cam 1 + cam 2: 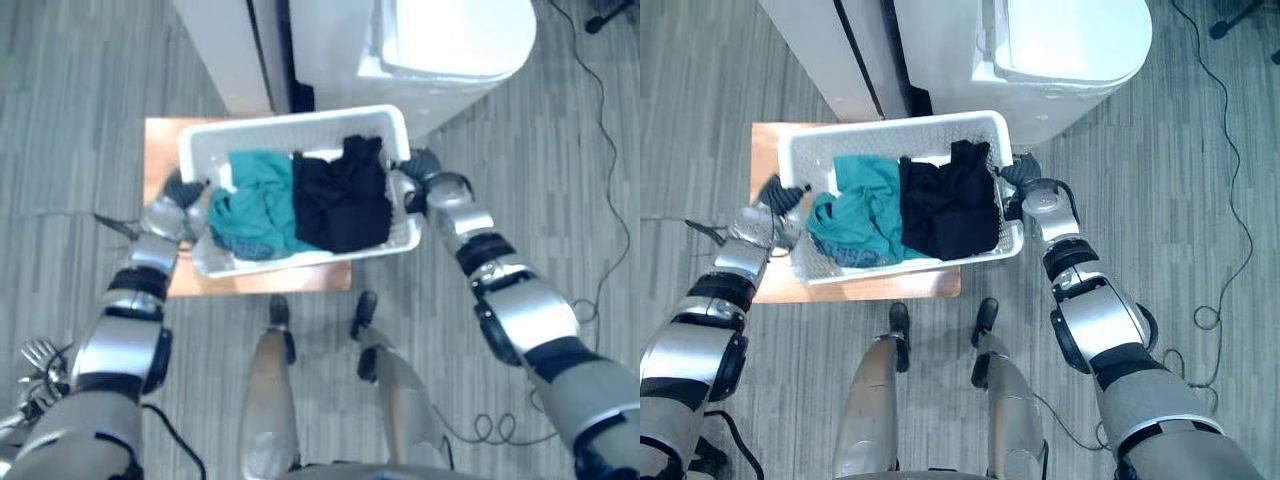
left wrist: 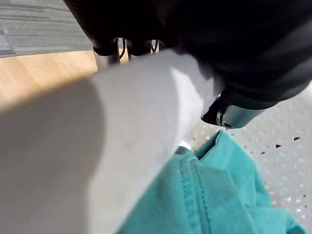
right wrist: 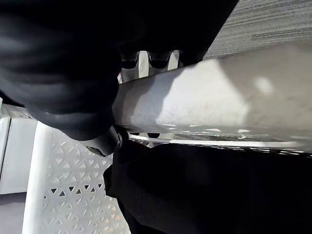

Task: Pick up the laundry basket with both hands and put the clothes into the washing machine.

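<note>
The basket (image 1: 290, 122) is over a table (image 1: 160, 145), the washer (image 1: 450, 45) just beyond it. Inside, teal cloth (image 1: 255, 205) lies left, black cloth (image 1: 345, 195) right. Left hand (image 1: 186, 192) clasps its left rim, right hand (image 1: 420, 172) its right.

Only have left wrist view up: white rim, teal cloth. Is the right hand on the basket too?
Observer: Yes. The right hand has its fingers curled over the right rim of the laundry basket.
Operator: Anything in it besides the teal?
Observer: A black garment lies beside the teal garment, on the robot's right.
Operator: Where's the washer?
Observer: The white washing machine stands just beyond the basket's far rim, toward the right.
</note>
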Available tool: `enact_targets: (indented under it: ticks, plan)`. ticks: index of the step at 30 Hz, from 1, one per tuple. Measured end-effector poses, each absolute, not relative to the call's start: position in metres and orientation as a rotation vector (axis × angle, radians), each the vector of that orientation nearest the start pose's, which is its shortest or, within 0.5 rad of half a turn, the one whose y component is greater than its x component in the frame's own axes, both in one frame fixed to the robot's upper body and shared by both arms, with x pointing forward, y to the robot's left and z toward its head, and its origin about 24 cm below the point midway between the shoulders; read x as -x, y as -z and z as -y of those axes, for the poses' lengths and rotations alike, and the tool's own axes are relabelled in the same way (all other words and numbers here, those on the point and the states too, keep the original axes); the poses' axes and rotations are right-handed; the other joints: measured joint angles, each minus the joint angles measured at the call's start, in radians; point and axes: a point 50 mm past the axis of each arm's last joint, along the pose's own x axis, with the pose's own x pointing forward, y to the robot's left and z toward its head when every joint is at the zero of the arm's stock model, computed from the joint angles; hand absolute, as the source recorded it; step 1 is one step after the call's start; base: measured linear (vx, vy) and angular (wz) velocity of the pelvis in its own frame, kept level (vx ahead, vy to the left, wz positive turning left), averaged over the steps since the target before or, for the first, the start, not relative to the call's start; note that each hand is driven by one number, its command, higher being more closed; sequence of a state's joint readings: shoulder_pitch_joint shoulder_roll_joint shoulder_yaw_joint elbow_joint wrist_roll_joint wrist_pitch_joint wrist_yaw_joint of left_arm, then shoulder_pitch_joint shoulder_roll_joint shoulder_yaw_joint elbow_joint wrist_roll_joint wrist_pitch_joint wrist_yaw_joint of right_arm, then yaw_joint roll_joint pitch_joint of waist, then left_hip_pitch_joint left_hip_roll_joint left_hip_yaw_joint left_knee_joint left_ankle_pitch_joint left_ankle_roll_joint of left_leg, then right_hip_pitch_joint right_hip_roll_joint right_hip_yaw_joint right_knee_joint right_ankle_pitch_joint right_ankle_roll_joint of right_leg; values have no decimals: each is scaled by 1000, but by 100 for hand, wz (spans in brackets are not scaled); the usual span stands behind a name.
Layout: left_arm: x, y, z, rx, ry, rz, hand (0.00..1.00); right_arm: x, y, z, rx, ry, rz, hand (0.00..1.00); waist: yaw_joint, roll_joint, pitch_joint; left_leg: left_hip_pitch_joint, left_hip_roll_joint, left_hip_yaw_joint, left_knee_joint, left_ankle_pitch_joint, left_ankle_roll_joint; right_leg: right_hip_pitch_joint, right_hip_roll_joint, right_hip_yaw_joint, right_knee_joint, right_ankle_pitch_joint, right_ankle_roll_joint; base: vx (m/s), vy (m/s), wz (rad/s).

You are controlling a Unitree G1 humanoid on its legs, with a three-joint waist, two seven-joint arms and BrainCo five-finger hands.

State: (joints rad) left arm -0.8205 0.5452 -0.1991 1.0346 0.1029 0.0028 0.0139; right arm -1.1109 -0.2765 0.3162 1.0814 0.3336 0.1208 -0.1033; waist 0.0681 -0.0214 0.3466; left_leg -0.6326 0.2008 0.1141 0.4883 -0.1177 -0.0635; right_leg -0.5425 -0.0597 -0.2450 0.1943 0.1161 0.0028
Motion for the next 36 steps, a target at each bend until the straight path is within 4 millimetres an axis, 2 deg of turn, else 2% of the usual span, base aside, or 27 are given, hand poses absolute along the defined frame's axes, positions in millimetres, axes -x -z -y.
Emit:
enact_targets:
  ticks: [5, 9, 10, 14, 15, 16, 18, 20, 22, 24, 29, 31, 34, 36]
  plan:
    - [-351, -40, -250, -717, 48, -372, 100, -408, -121, 159, 288, -30, -178, 100, 0, 18, -9, 116, -35, 9, -55, 3, 0, 56, -42, 1, 79, -70, 10, 69, -8, 17]
    - [-319, -4, -236, -597, 129, -406, 100, -387, -91, 176, 275, -33, -203, 100, -1, 25, -8, 214, -58, 15, -78, 3, -1, 121, -70, 2, 130, -119, 19, 95, 6, 14]
    - [-303, 11, -230, -542, 147, -425, 100, -375, -79, 184, 239, -35, -206, 100, -1, 27, -9, 264, -66, 22, -97, 3, -1, 157, -82, 1, 145, -137, 21, 62, 7, 10]
    - [-270, 35, -215, -407, 165, -453, 100, -338, -50, 206, 140, -10, -191, 100, -1, 53, -45, 343, -83, 22, -151, -1, 3, 215, -98, -5, 153, -171, 30, 45, -7, 12]
    - [-259, 42, -212, -366, 163, -464, 100, -325, -36, 214, 109, 5, -212, 100, -3, 64, -66, 372, -92, 21, -177, 5, 0, 232, -103, -4, 151, -176, 33, 96, -7, 14]
    - [-246, 51, -208, -311, 152, -479, 100, -305, -12, 223, 75, 23, -281, 100, -5, 76, -109, 401, -104, 13, -215, 19, 0, 251, -112, -12, 148, -188, 43, 117, -9, 20]
    - [-237, 56, -204, -268, 145, -486, 100, -286, 7, 231, 40, 47, -341, 100, -16, 85, -137, 433, -118, -2, -253, 32, 0, 280, -117, -28, 133, -193, 47, 103, 0, 28]
    - [-219, 64, -205, -209, 112, -504, 100, -257, 35, 233, -20, 64, -431, 100, -31, 90, -169, 509, -128, -19, -318, 56, -3, 337, -114, -38, 104, -194, 48, 155, 2, 8]
    - [-213, 68, -203, -187, 108, -518, 100, -247, 43, 234, -36, 75, -458, 100, -33, 93, -178, 535, -127, -19, -333, 58, -4, 360, -111, -38, 96, -195, 49, 105, -1, -4]
    - [-199, 77, -197, -118, 86, -548, 100, -223, 63, 238, -83, 115, -531, 100, -36, 97, -209, 597, -128, -21, -362, 59, -3, 423, -99, -44, 66, -195, 50, 67, -7, 2]
    - [-182, 85, -199, -56, 30, -582, 100, -202, 86, 232, -127, 122, -634, 100, -35, 98, -249, 652, -114, -41, -375, 63, -9, 523, -76, -71, -18, -177, 55, 26, -10, 14]
    - [-182, 85, -197, -40, 25, -581, 100, -196, 93, 232, -134, 130, -667, 100, -30, 102, -250, 657, -116, -64, -364, 69, -11, 563, -67, -90, -49, -162, 51, -8, -21, 28]
    - [-182, 87, -191, -21, 28, -582, 100, -184, 105, 235, -157, 160, -738, 100, -23, 107, -248, 645, -122, -92, -267, 73, -16, 606, -69, -99, -54, -166, 47, -101, -35, 22]
    - [-181, 87, -189, -19, 28, -584, 100, -180, 109, 235, -178, 174, -758, 100, -23, 100, -244, 628, -140, -116, -227, 123, -42, 606, -84, -72, -49, -176, 38, -167, -17, -8]
